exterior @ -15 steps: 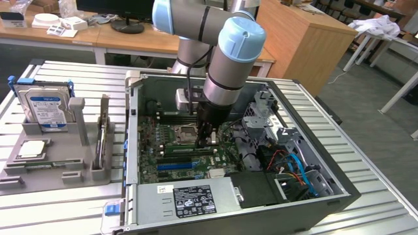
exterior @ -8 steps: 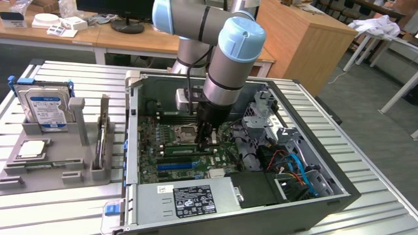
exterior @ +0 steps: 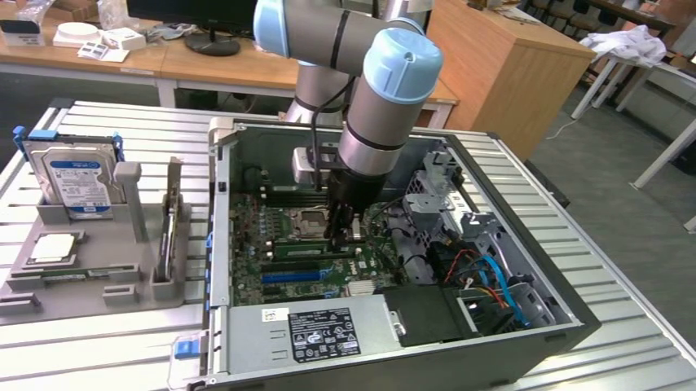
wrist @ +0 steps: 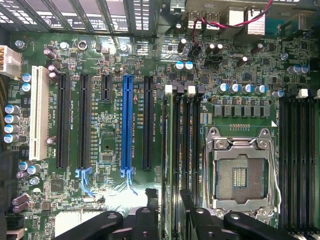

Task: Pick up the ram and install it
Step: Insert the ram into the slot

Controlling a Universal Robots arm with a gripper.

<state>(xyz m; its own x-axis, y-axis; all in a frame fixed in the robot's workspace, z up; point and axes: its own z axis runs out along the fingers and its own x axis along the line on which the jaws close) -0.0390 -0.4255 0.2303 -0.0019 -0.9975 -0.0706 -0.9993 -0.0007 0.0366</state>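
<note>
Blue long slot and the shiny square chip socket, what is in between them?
In the wrist view, a black long slot comes first, then narrow black memory slots; a thin green ram stick seems seated in the first one.

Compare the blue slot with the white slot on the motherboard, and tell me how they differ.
Colour: the blue slot is bright blue, the white slot cream-white. Neighbours: the blue slot lies between black slots; the white slot is outermost in the row, beside a column of capacitors. Latch: the blue slot ends in a pale blue clip; the white slot shows none. Both are long, narrow, empty and parallel.
</note>
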